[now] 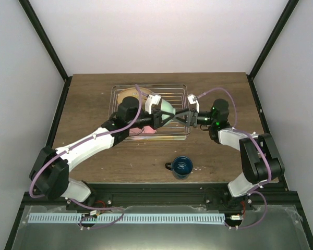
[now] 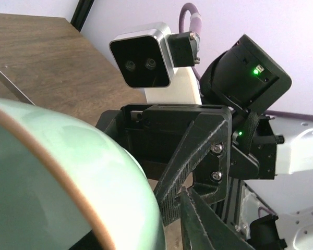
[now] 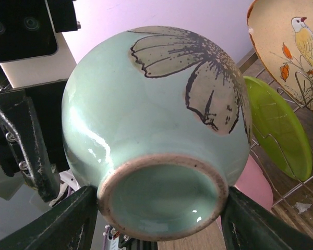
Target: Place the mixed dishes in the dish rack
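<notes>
The small mint-green bowl (image 3: 151, 104) hangs on its side above the dish rack (image 1: 178, 94). My right gripper (image 3: 159, 221) is part open around its foot ring, one finger (image 3: 68, 224) on each side. My left gripper (image 1: 173, 119) stands open around the bowl (image 2: 57, 172); its visible finger (image 2: 203, 226) is a little apart from the wall, the other is hidden. The cream plate (image 3: 292, 47), lime-green plate (image 3: 279, 125) and pink plate (image 3: 255, 182) stand in the rack. The dark blue mug (image 1: 181, 166) stands upright on the table in front of the rack.
The two grippers cross each other over the rack's right half (image 1: 172, 115). The wooden table (image 1: 88, 104) ends at black frame posts on both sides and a black rail at the front.
</notes>
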`<move>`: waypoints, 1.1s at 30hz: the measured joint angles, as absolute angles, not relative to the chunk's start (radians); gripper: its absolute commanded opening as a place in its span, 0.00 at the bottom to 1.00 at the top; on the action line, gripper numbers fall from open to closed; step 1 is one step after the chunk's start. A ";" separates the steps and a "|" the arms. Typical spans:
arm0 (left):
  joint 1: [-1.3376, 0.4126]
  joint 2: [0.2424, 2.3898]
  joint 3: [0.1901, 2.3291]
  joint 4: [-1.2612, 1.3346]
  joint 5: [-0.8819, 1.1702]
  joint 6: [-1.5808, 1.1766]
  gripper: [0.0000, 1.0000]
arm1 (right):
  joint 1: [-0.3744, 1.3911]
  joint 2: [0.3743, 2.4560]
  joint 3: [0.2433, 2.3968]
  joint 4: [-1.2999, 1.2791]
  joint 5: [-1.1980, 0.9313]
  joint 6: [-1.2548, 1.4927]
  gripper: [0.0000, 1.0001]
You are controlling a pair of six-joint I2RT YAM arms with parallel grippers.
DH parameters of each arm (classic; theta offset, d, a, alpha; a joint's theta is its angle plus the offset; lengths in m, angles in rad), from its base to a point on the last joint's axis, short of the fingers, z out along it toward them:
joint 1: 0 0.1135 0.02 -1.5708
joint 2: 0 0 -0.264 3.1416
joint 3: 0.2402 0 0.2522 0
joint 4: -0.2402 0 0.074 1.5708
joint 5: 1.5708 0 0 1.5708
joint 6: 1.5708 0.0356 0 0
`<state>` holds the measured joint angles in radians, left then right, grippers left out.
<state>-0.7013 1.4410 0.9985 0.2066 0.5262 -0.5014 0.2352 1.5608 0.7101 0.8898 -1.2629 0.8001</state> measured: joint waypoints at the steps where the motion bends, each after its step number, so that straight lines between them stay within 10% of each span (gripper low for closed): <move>1: -0.701 1.443 0.999 0.205 0.527 -0.498 0.28 | 0.236 1.561 0.710 0.884 -1.259 0.797 0.65; 33: -0.701 1.433 0.991 0.116 0.501 -0.467 0.35 | 0.252 1.561 0.714 0.780 -1.201 0.717 0.63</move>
